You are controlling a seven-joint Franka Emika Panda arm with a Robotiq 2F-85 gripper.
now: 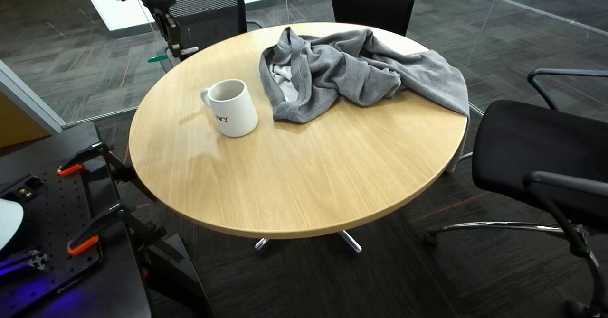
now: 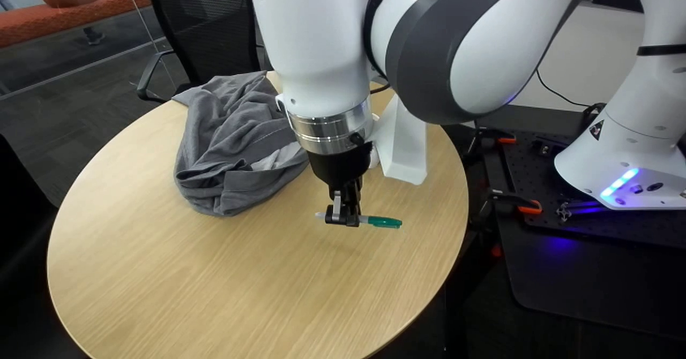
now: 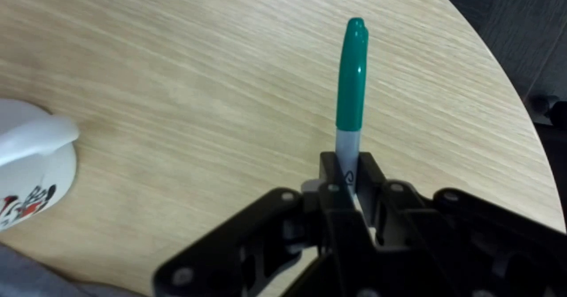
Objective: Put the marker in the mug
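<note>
The marker has a green cap and a light grey body. It lies level between the fingertips of my gripper (image 3: pixel 347 168), with the cap (image 3: pixel 352 75) sticking out on one side. In both exterior views the marker (image 2: pixel 381 222) (image 1: pixel 157 58) is held above the table by the gripper (image 2: pixel 343 218) (image 1: pixel 176 52). The white mug (image 1: pixel 236 111) stands upright on the table, with dark and red print and a handle. In the wrist view the mug (image 3: pixel 40 168) is cut off at the left edge, apart from the gripper. In an exterior view the arm hides most of it (image 2: pixel 374 157).
A crumpled grey cloth (image 1: pixel 332 66) (image 2: pixel 241 144) lies on the round wooden table (image 1: pixel 304 185) close to the mug and hangs over the edge. Black chairs (image 1: pixel 546 147) stand around. A black bench with clamps (image 1: pixel 97 223) stands beside the table and bears the robot base (image 2: pixel 632 155).
</note>
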